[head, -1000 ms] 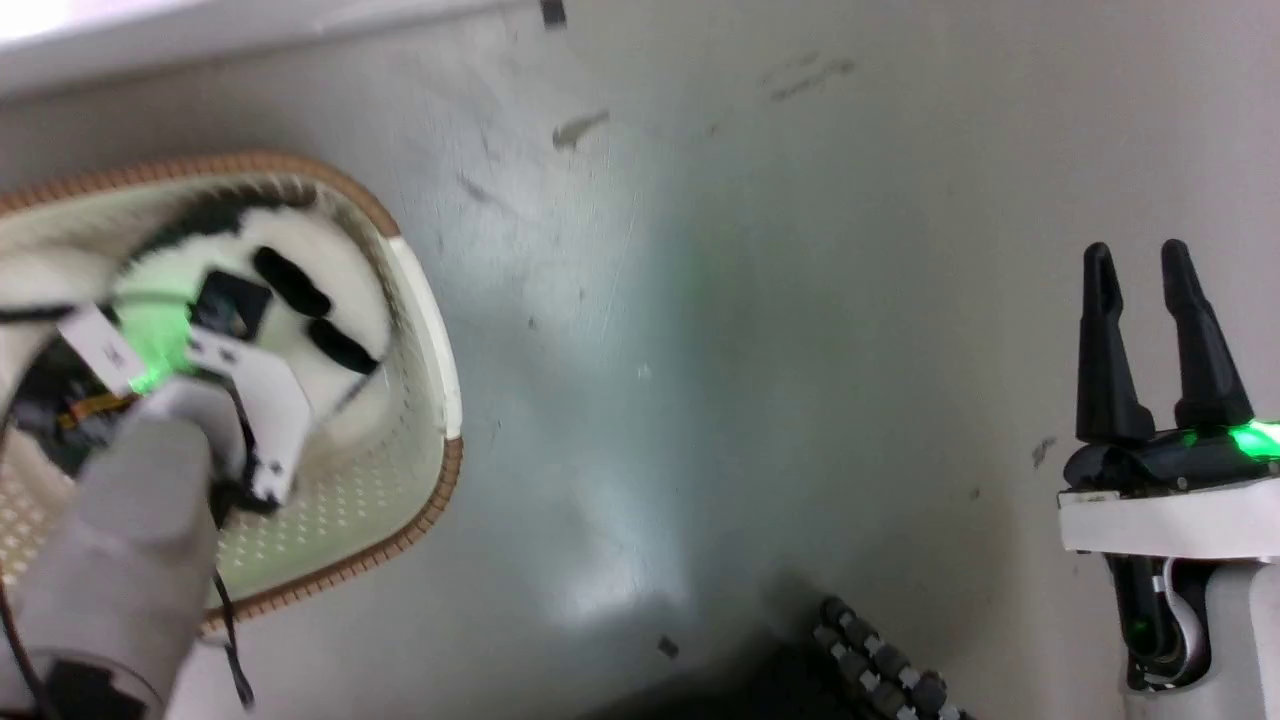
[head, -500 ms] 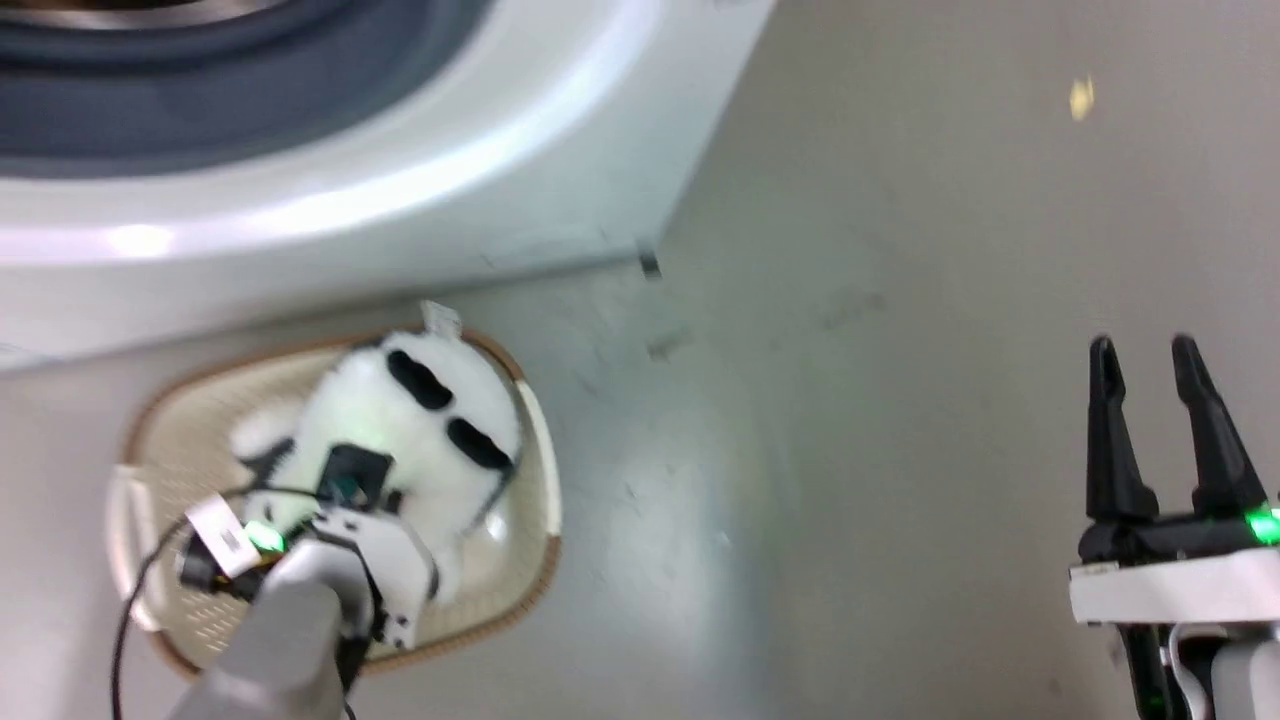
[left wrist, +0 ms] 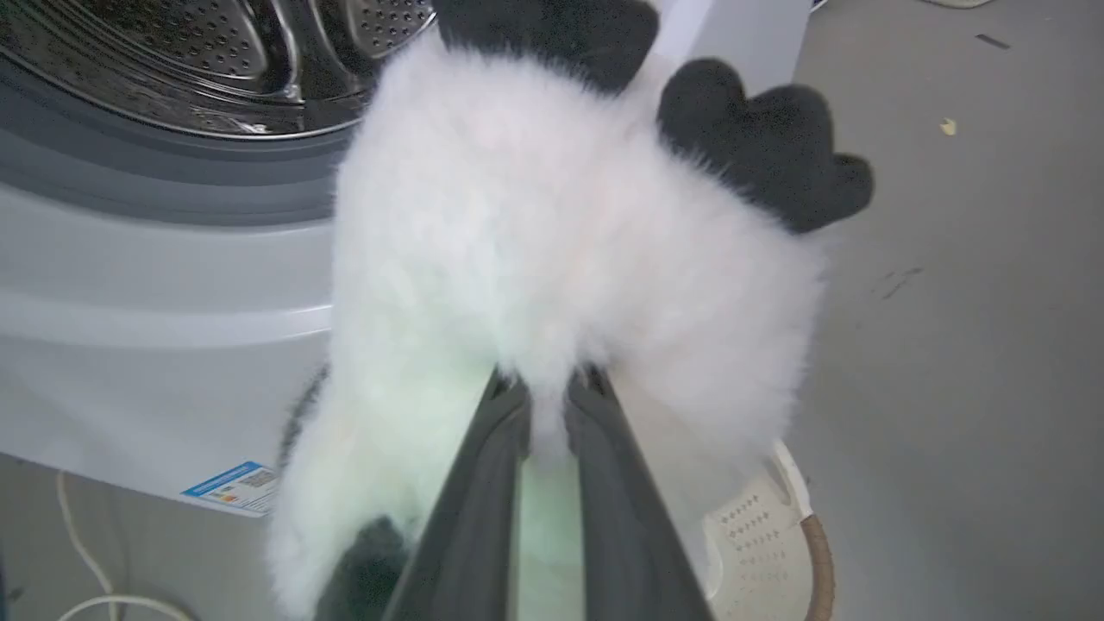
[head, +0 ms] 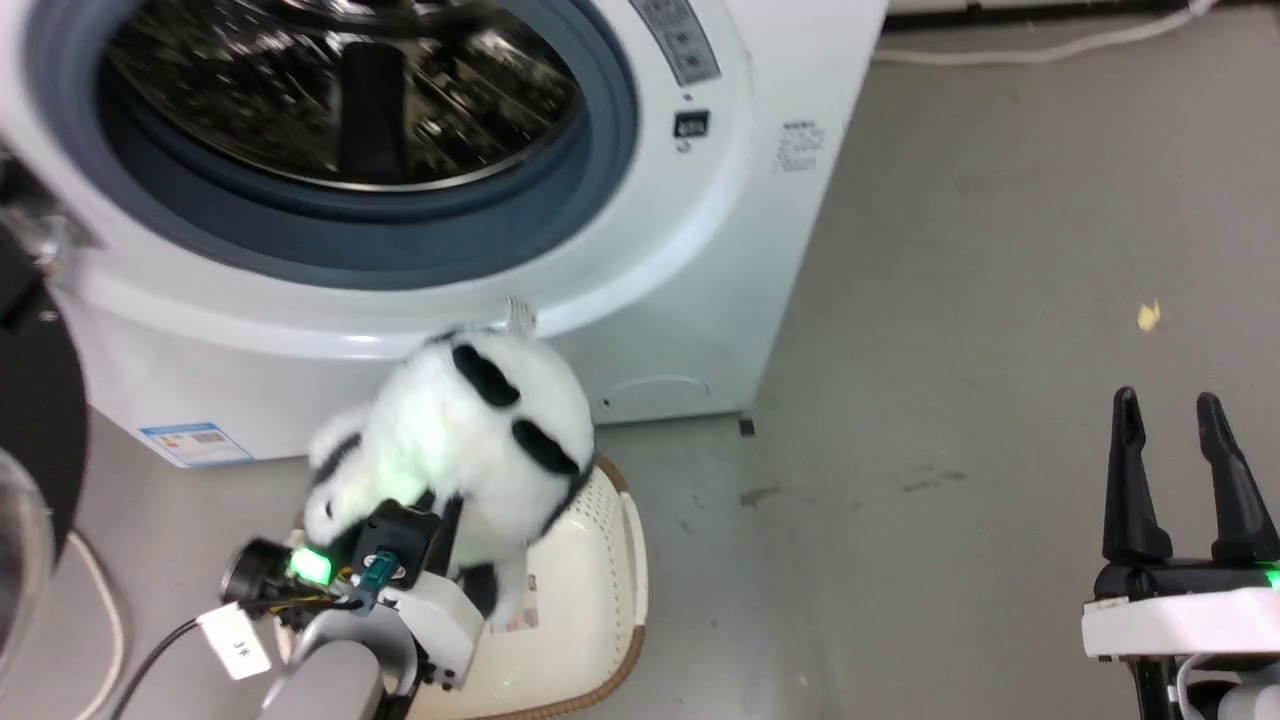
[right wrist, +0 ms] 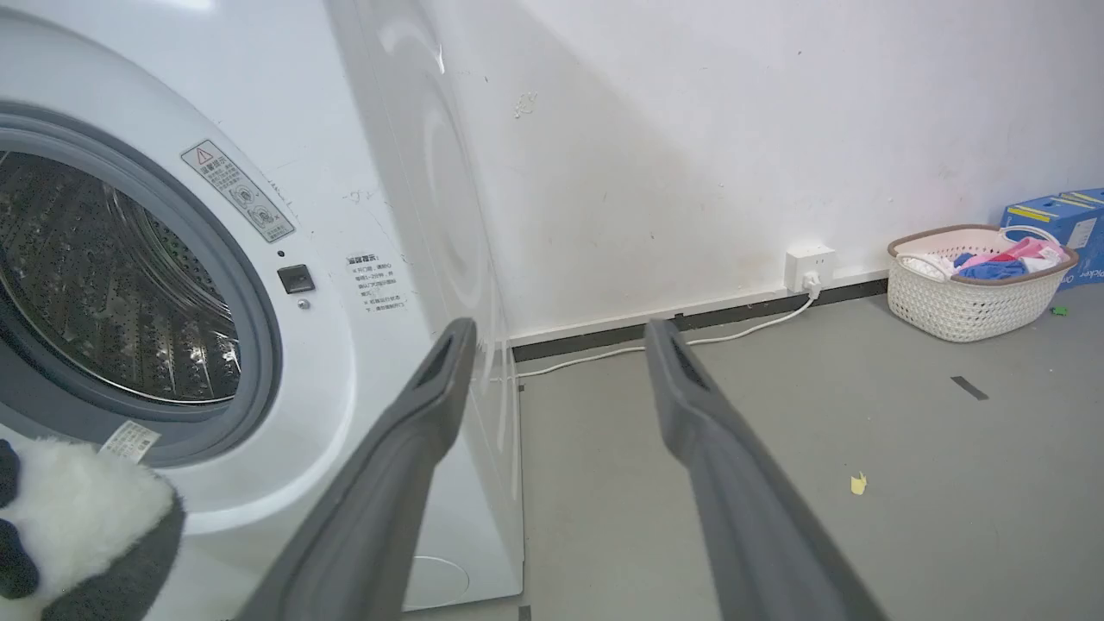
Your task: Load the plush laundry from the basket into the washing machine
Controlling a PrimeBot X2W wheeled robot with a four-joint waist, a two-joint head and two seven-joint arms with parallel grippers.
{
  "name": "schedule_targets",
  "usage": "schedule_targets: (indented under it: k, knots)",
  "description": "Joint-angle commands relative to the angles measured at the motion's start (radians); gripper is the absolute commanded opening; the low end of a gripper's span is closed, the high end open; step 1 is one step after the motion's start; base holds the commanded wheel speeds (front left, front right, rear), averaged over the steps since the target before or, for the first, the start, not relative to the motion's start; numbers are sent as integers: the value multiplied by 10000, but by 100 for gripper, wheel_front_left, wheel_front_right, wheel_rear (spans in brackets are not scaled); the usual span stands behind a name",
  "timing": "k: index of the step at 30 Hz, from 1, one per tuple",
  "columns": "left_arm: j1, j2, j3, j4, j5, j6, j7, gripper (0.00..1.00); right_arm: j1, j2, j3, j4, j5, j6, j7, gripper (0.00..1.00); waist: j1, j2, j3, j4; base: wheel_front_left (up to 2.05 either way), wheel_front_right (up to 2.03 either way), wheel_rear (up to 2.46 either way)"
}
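Left gripper (head: 445, 512), head view: clenched on fluffy white black-patched plush toy (head: 455, 430), held above cream perforated plastic basket (head: 600, 590), before open white front-loading washer (head: 745, 200). Right gripper (head: 1168, 402) splayed, empty.
Left wrist view: fingers (left wrist: 483, 483) pinch fur; judged soft, light, squashy; grip body bulk.
Right wrist view: smooth grey floor (right wrist: 949, 448), white wall (right wrist: 690, 129).
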Motion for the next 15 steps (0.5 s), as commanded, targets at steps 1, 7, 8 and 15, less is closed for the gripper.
schedule_targets:
  k: [1,7,8,15]
  knots:
    - [118,158,115,-502,184,136,-59,0,134,5,2,12,-51,-7,-44,100,2,-1,-245,206,0,0,0]
    - [716,507,608,-2779,449,450,-60,0,170,5,-373,-14,52,-7,-44,100,2,-1,-170,192,0,0,0]
    - [747,547,754,-3081,389,444,-60,0,134,5,-392,-39,105,-7,-44,100,2,-1,-81,171,0,0,0]
    - [126,786,1690,-4254,-153,232,-55,0,-212,5,-166,-164,123,-7,-44,100,2,-1,998,-116,0,0,0]
